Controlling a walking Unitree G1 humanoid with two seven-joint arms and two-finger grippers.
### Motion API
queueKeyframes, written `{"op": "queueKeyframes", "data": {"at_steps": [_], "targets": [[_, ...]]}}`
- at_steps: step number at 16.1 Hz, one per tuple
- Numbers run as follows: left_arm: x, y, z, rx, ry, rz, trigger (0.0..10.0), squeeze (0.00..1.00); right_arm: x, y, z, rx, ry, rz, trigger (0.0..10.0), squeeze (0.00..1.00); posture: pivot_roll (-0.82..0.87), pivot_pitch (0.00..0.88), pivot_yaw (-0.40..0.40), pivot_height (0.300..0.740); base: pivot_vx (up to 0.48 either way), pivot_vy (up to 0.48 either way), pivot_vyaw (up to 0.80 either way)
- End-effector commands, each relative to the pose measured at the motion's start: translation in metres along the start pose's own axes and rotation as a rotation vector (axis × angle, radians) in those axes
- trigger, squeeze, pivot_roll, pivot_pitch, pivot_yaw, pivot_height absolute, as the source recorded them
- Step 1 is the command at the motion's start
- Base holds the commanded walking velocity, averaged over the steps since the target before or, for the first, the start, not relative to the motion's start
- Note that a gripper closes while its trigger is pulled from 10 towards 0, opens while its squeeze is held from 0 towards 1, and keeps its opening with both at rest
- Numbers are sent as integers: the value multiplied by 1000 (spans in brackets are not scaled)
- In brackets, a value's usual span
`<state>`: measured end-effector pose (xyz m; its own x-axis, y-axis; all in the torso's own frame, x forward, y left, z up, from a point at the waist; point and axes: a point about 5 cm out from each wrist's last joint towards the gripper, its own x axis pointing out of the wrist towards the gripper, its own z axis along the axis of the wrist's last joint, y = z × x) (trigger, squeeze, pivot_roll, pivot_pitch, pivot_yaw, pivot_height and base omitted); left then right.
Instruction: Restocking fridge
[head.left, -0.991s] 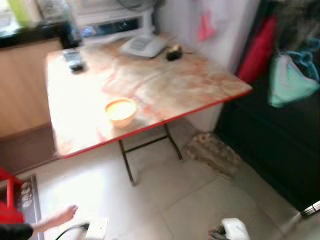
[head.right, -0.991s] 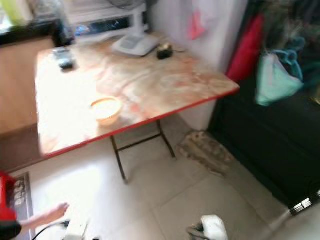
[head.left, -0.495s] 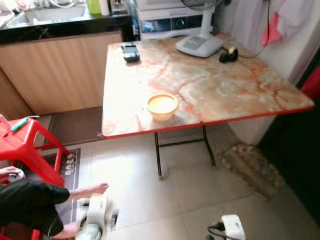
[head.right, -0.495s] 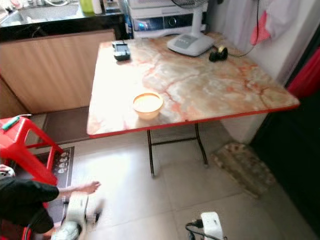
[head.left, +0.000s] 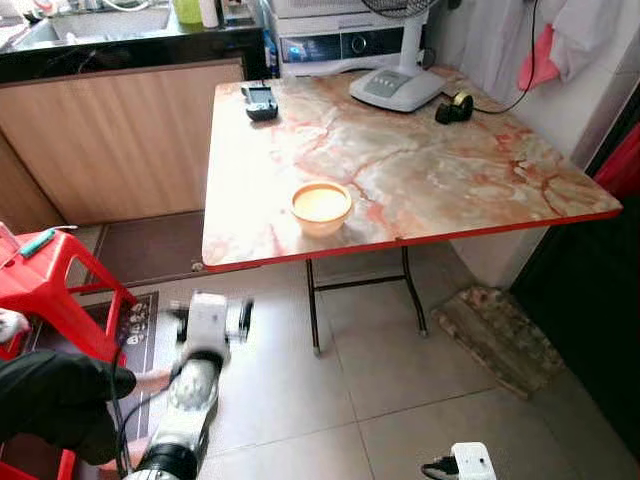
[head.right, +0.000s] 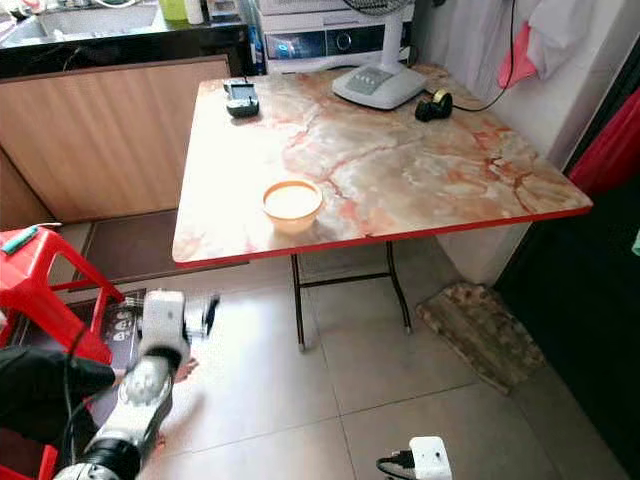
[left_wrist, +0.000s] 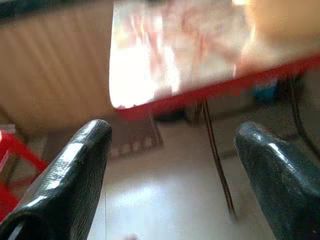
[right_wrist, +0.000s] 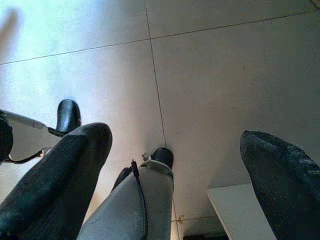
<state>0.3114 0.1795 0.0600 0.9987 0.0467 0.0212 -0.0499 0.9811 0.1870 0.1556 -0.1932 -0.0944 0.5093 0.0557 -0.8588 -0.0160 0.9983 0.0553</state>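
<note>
Fingers of your left gripper stand wide apart with nothing between them, the arm raised in front of the robot and aimed at the red edge of the marble table. That pose reads as a reach being set up, though nothing is within grasp.

Ahead of the left gripper and above it, a small orange bowl sits on the tabletop close to the near edge; I judge it the likeliest thing to be restocked, since it is the only food-like item in reach. Farther beyond it lie a dark handset, a fan base and a roll of tape, pushed toward the back, out of your way.

Your right gripper hangs low, pointed at the floor tiles, fingers equally spread and empty, idle beside the robot's leg.

To the outer side of the left gripper a seated person's leg and a red stool crowd the space, so swing wide of them.
</note>
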Motion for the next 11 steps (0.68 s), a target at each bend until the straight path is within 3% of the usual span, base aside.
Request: {"op": "queueKeyframes", "data": {"at_steps": [1, 5, 8, 11], "targets": [[2, -4, 12, 28, -75, -14, 10000, 0, 0, 0, -1, -9, 1, -4, 10000, 0, 8, 41, 23, 740, 0, 0, 0], [8, -13, 45, 31, -226, -45, 10000, 0, 0, 0, 0, -7, -8, -9, 10000, 0, 3, 38, 23, 740, 0, 0, 0], [-5, -7, 44, 60, -246, -63, 10000, 0, 0, -1, 0, 1, -25, -23, 10000, 0, -5, 25, 29, 740, 0, 0, 0], [-11, -8, 33, 71, -201, -57, 10000, 0, 0, 0, 0, -15, -24, -22, 10000, 0, -9, 19, 34, 740, 0, 0, 0]]}}
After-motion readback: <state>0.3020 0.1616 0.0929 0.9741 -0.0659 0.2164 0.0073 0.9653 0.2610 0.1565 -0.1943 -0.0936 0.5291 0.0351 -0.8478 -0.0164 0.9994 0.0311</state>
